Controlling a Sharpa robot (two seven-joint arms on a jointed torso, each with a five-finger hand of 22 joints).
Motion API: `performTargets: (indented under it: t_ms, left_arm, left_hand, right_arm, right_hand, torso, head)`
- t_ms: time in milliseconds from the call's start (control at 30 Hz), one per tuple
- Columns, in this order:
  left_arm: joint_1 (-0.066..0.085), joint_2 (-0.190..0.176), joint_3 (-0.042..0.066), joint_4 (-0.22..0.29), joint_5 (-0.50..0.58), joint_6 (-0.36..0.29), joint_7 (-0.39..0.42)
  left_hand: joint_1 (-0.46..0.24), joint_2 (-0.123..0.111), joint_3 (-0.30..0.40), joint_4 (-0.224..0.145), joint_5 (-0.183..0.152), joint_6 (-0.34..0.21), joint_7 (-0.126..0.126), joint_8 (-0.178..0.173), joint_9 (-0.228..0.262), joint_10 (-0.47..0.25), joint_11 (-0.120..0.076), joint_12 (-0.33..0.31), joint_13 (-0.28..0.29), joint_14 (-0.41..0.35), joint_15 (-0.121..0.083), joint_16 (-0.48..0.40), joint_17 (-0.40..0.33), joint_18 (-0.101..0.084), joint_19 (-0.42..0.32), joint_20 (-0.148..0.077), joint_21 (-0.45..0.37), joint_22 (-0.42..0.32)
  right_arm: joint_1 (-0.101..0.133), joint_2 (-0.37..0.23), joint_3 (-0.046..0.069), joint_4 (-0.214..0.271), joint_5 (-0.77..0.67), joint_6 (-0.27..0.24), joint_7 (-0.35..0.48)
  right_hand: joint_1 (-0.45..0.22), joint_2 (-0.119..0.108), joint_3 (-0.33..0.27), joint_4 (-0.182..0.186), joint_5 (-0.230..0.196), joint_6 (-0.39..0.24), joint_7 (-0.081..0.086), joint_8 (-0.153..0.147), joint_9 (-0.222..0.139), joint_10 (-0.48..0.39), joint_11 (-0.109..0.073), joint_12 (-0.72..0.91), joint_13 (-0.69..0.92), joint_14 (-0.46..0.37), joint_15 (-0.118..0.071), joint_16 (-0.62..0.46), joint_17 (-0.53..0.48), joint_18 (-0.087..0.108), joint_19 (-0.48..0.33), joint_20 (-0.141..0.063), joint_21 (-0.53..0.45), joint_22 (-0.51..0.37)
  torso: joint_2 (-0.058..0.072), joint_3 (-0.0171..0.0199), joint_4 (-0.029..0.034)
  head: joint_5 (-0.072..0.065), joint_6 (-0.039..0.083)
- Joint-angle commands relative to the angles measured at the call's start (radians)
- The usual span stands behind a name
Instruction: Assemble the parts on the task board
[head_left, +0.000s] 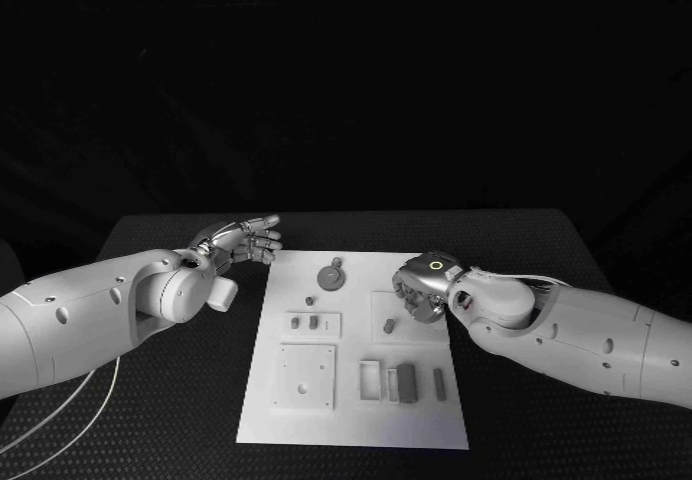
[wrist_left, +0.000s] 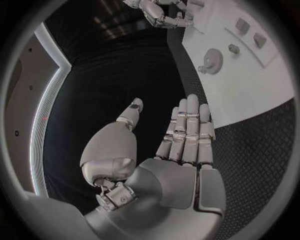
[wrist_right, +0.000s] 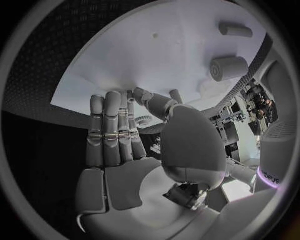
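The white task board (head_left: 353, 410) lies in the middle of the table. A grey gear (head_left: 333, 277) sits near its far edge, with small pegs (head_left: 304, 323) and another peg (head_left: 388, 325) below it, and several upright blocks (head_left: 405, 382) toward the near edge. My left hand (head_left: 242, 240) hovers beside the board's far left corner, fingers straight and apart from the thumb, holding nothing. In the left wrist view the left hand (wrist_left: 181, 150) is flat, with the gear (wrist_left: 214, 61) beyond it. My right hand (head_left: 421, 290) is over the board's right side. The right hand (wrist_right: 125, 135) has curled fingers, nothing in them.
A raised square plate (head_left: 307, 375) takes up the board's near left part. Two short cylinders (wrist_right: 228, 67) stand on the board (wrist_right: 156, 55) past my right fingertips. Black table (head_left: 159, 420) surrounds the board on both sides.
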Motion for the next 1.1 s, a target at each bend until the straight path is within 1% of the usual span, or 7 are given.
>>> performTargets:
  t_ms: [33, 333, 500, 633, 867, 967, 1100]
  left_arm:
    - [0.001, 0.001, 0.001, 0.002, 0.001, 0.004, -0.003]
    - [0.001, 0.001, 0.001, 0.001, 0.001, 0.003, -0.003]
    - [0.001, 0.003, 0.001, 0.000, 0.001, 0.001, -0.003]
    - [0.001, 0.003, 0.001, 0.000, 0.001, 0.002, -0.004]
    - [0.001, 0.005, 0.001, -0.002, 0.001, -0.003, -0.004]
    - [0.001, 0.005, 0.001, -0.004, 0.001, -0.003, -0.003]
    - [0.001, 0.006, 0.001, -0.007, 0.001, -0.003, -0.003]
  left_hand:
    - [0.009, 0.000, 0.001, -0.007, 0.006, -0.001, 0.007, -0.001, -0.001, 0.000, 0.010, -0.002, -0.002, 0.008, 0.003, -0.004, 0.002, 0.002, 0.006, 0.000, -0.004, 0.001]
    - [0.014, 0.004, 0.005, -0.011, 0.008, -0.001, 0.010, 0.000, -0.003, -0.003, 0.011, -0.002, -0.004, 0.011, 0.003, -0.007, 0.005, 0.001, 0.008, 0.000, -0.004, 0.002]
    - [0.016, 0.005, 0.006, -0.012, 0.008, -0.001, 0.010, 0.000, -0.004, -0.003, 0.011, -0.002, -0.005, 0.011, 0.003, -0.008, 0.006, 0.001, 0.008, 0.000, -0.004, 0.002]
    - [0.017, 0.006, 0.006, -0.014, 0.008, 0.000, 0.011, 0.000, -0.004, -0.004, 0.012, -0.002, -0.005, 0.011, 0.003, -0.009, 0.007, 0.001, 0.008, 0.000, -0.005, 0.003]
    - [0.017, 0.006, 0.007, -0.015, 0.008, -0.001, 0.011, 0.000, -0.005, -0.004, 0.012, -0.002, -0.006, 0.012, 0.003, -0.010, 0.007, 0.001, 0.008, 0.000, -0.005, 0.003]
    - [0.017, 0.007, 0.007, -0.015, 0.008, -0.001, 0.011, 0.001, -0.005, -0.004, 0.012, -0.002, -0.006, 0.012, 0.003, -0.010, 0.008, 0.001, 0.008, 0.000, -0.005, 0.003]
    - [0.017, 0.007, 0.007, -0.015, 0.008, -0.001, 0.011, 0.001, -0.005, -0.004, 0.012, -0.002, -0.006, 0.012, 0.003, -0.010, 0.008, 0.001, 0.009, 0.000, -0.005, 0.003]
  right_arm:
    - [-0.019, 0.004, -0.014, 0.001, -0.035, 0.068, -0.002]
    - [-0.020, -0.001, -0.014, 0.005, -0.036, 0.036, -0.001]
    - [-0.020, -0.004, -0.014, 0.004, -0.027, 0.028, -0.002]
    - [-0.020, -0.006, -0.014, 0.005, -0.020, 0.016, 0.000]
    - [-0.019, -0.012, -0.013, 0.012, -0.009, -0.004, 0.005]
    - [-0.019, -0.017, -0.010, 0.018, -0.007, -0.008, 0.006]
    - [-0.019, -0.021, 0.000, 0.024, 0.002, -0.007, 0.008]
  right_hand:
    - [0.015, 0.021, 0.015, -0.013, 0.004, 0.018, -0.003, 0.002, 0.003, 0.019, -0.004, 0.007, 0.009, 0.014, -0.009, 0.013, 0.007, 0.031, 0.020, -0.005, 0.013, 0.009]
    - [0.010, 0.021, 0.043, -0.016, 0.003, 0.043, -0.013, 0.005, 0.012, 0.044, -0.014, 0.003, 0.027, 0.021, -0.019, 0.038, 0.024, 0.031, 0.042, -0.018, 0.030, 0.024]
    - [0.008, 0.021, 0.046, -0.015, 0.002, 0.047, -0.015, 0.008, 0.016, 0.050, -0.017, 0.002, 0.032, 0.022, -0.021, 0.043, 0.028, 0.031, 0.045, -0.021, 0.034, 0.028]
    - [0.008, 0.021, 0.048, -0.016, 0.002, 0.049, -0.016, 0.009, 0.019, 0.051, -0.017, 0.002, 0.034, 0.021, -0.022, 0.045, 0.030, 0.031, 0.046, -0.023, 0.036, 0.029]
    - [0.007, 0.020, 0.051, -0.015, 0.002, 0.050, -0.018, 0.011, 0.024, 0.056, -0.019, 0.001, 0.037, 0.020, -0.023, 0.049, 0.033, 0.031, 0.047, -0.024, 0.038, 0.032]
    - [0.007, 0.019, 0.052, -0.015, 0.002, 0.051, -0.018, 0.011, 0.026, 0.057, -0.019, 0.001, 0.038, 0.020, -0.023, 0.050, 0.034, 0.031, 0.048, -0.025, 0.038, 0.033]
    - [0.007, 0.018, 0.054, -0.015, 0.002, 0.051, -0.018, 0.012, 0.028, 0.058, -0.019, 0.000, 0.040, 0.020, -0.024, 0.052, 0.035, 0.031, 0.048, -0.025, 0.039, 0.033]
  torso:
    - [0.000, -0.0002, 0.0002]
    - [0.000, 0.0004, 0.0005]
    - [0.000, 0.0009, -0.0002]
    - [0.000, 0.0001, -0.0005]
    - [0.000, 0.0000, -0.0004]
    - [0.000, -0.0002, 0.0001]
    - [0.000, -0.0002, -0.0003]
  head:
    - [0.000, -0.001]
    - [-0.001, -0.001]
    - [-0.002, -0.001]
    - [-0.002, 0.000]
    - [-0.003, 0.001]
    - [-0.004, 0.002]
    - [-0.005, 0.004]
